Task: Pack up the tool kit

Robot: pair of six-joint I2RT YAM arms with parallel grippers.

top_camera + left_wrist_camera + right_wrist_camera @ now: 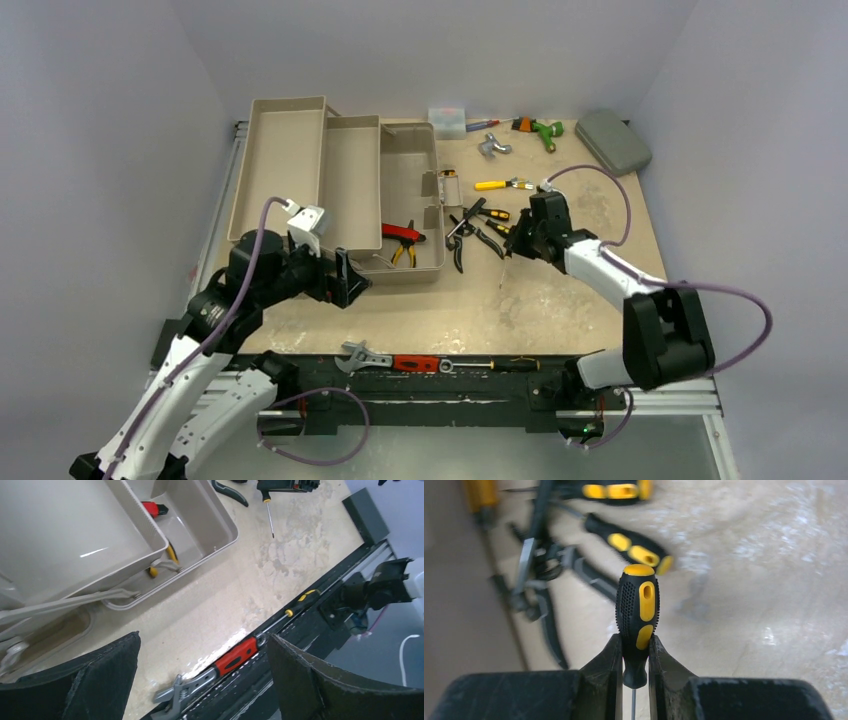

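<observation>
The right gripper (pixel 634 647) is clamped on a screwdriver (pixel 638 605) near the table's middle, shaft pointing down. The open toolbox (pixel 410 150) lies to its left, toward the far-left corner. The left gripper (pixel 202 637), spread wide and empty, sits at the toolbox's near side.

pliers (pixel 402 233) in toolbox (pixel 352 180); case (pixel 613 141) well right

Left gripper (pixel 202 639) agape — right gripper (pixel 635 642) clamped

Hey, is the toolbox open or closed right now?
Open. The toolbox has its trays folded out to the left, and yellow-handled pliers lie visible in its bottom compartment.
</observation>
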